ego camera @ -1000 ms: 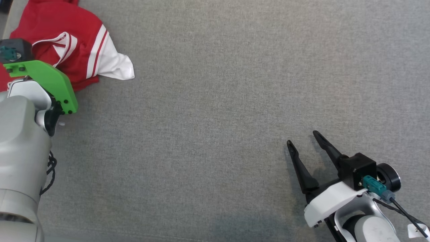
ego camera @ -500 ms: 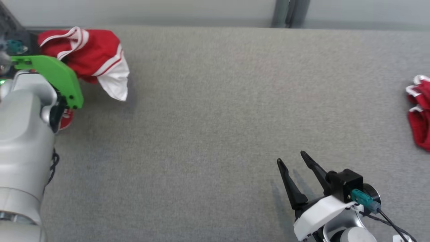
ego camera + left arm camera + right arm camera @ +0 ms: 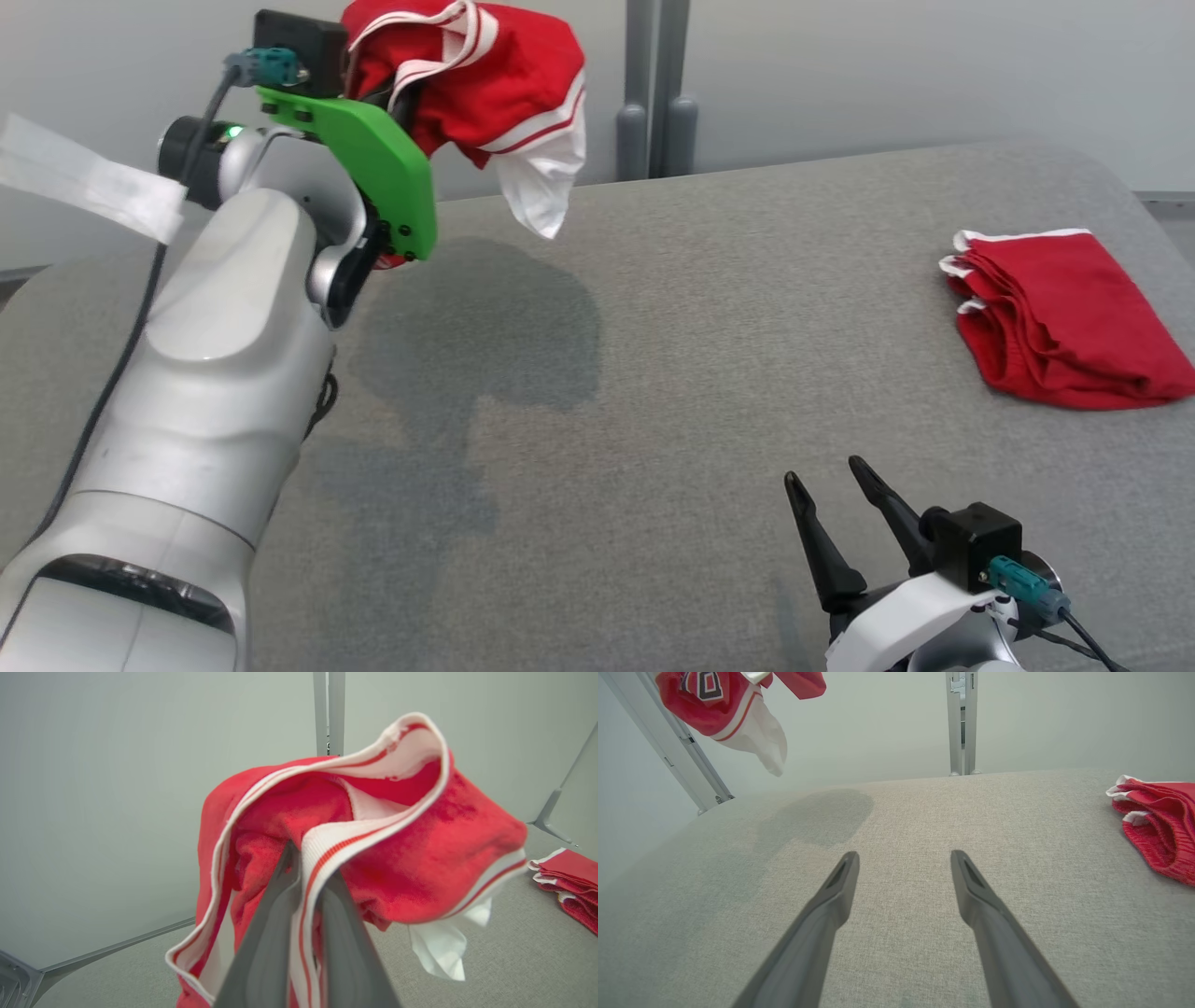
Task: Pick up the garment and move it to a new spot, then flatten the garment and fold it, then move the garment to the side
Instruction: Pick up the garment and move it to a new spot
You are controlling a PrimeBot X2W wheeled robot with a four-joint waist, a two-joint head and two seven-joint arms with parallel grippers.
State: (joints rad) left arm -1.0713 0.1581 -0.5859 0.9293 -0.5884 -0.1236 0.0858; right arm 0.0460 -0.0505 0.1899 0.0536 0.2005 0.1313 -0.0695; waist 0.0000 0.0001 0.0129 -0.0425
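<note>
The garment (image 3: 485,75), red with white and red striped trim and a white sleeve end, hangs bunched in the air above the back left of the grey table (image 3: 653,327). My left gripper (image 3: 310,863) is shut on its striped edge, and the cloth drapes over both fingers (image 3: 275,933). In the right wrist view the garment (image 3: 733,704) dangles at the top left, clear of the table, casting a shadow below. My right gripper (image 3: 825,471) stands open near the front right, low over bare table (image 3: 903,856), holding nothing.
A second red garment (image 3: 1064,317), folded, lies near the table's right edge (image 3: 1162,826). Grey metal posts (image 3: 653,93) rise behind the table against a pale wall. The table's back corners are rounded.
My left arm has lifted the garment off the table into the air. The head camera has tilted up, bringing the far edge, wall and folded garment into view. The right gripper stays open.
</note>
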